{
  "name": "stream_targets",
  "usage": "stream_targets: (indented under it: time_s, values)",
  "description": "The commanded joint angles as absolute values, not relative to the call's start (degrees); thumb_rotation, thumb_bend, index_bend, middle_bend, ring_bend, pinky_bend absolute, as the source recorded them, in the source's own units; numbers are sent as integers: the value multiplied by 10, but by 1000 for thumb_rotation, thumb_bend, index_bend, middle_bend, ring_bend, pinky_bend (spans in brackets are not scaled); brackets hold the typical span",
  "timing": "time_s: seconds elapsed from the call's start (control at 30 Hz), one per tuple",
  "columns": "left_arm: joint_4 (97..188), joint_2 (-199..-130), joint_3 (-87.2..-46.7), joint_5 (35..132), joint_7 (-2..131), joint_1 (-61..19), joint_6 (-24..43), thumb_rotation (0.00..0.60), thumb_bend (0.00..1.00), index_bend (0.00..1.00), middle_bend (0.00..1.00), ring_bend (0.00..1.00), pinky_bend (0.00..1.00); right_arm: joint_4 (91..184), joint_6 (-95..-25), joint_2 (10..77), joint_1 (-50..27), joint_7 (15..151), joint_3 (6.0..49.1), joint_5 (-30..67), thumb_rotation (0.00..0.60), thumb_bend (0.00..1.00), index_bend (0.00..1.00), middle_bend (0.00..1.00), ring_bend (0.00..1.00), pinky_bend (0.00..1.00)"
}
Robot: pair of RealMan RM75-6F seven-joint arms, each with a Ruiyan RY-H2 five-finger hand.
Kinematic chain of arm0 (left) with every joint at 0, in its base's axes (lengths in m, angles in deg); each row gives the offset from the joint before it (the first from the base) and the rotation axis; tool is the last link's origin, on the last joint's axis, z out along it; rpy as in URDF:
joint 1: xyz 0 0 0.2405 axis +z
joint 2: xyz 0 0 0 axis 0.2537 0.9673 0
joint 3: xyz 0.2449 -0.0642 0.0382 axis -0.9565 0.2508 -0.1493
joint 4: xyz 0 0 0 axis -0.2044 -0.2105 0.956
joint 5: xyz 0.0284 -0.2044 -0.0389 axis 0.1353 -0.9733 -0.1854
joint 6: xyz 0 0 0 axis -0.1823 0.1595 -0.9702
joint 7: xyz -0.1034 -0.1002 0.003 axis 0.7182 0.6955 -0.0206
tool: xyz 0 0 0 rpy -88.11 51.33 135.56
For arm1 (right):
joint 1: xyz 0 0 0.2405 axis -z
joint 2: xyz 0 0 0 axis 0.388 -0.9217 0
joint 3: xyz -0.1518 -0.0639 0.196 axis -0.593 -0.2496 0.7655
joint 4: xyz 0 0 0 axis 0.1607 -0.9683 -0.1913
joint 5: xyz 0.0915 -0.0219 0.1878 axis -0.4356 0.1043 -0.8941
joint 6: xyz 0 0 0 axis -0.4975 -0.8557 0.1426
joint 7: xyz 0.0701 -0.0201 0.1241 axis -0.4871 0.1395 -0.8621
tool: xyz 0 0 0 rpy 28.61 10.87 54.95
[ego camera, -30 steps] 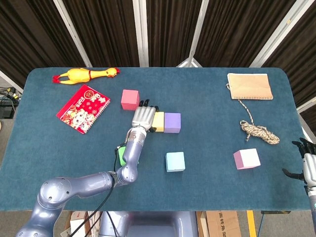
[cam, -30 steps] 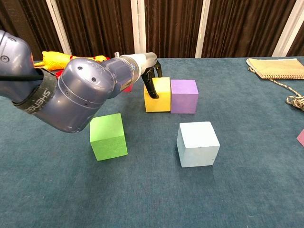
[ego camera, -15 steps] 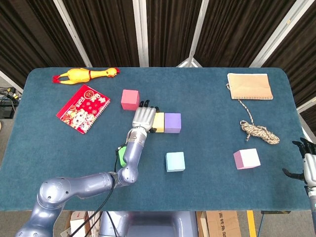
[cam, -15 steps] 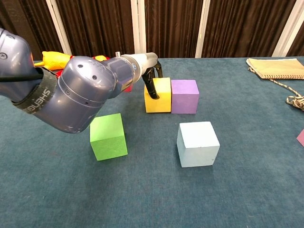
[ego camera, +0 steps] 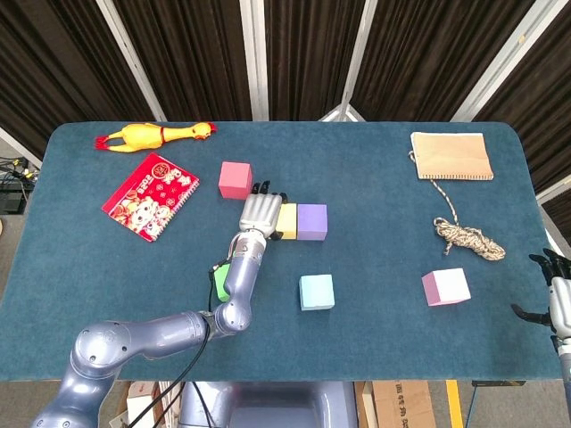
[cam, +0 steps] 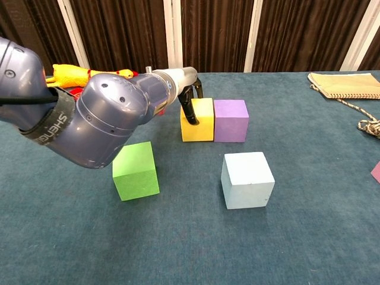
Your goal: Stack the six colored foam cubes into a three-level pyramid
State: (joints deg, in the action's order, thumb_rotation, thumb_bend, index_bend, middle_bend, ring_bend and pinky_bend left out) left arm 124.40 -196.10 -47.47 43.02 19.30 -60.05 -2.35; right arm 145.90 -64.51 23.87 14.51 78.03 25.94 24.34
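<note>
1. Cubes are seen unstacked on the blue table (ego camera: 375, 294): the yellow cube (cam: 199, 119) and purple cube (ego camera: 311, 221) are set touching, side by side, near the centre.
2. The left hand (ego camera: 260, 212) is laid against the yellow cube's left side, dark fingers (cam: 189, 110) touching it; whether the cube is grasped cannot be told.
3. The green cube (cam: 136, 170) is partly hidden under the left forearm in the head view; the light blue cube (ego camera: 317, 292) is placed nearer the front, apart.
4. The red cube (ego camera: 235, 179) is found behind the left hand, the pink cube (ego camera: 445, 286) far right.
5. The right hand (ego camera: 555, 299) is held at the table's right edge, fingers spread, holding nothing.
</note>
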Motion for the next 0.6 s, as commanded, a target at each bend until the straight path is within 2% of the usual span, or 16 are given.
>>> stream_targets:
  time_s: [0.03, 0.6]
  values:
    - [1242, -1962, -473, 432, 194, -601, -23, 600, 352, 334, 365, 47, 15, 1459, -645, 238, 145, 780, 260, 243, 600, 180, 181, 99, 76, 40]
    - [1243, -1964, -467, 429, 190, -602, -24, 600, 341, 331, 351, 47, 11, 1458, -643, 239, 144, 778, 260, 243, 600, 180, 182, 99, 76, 40]
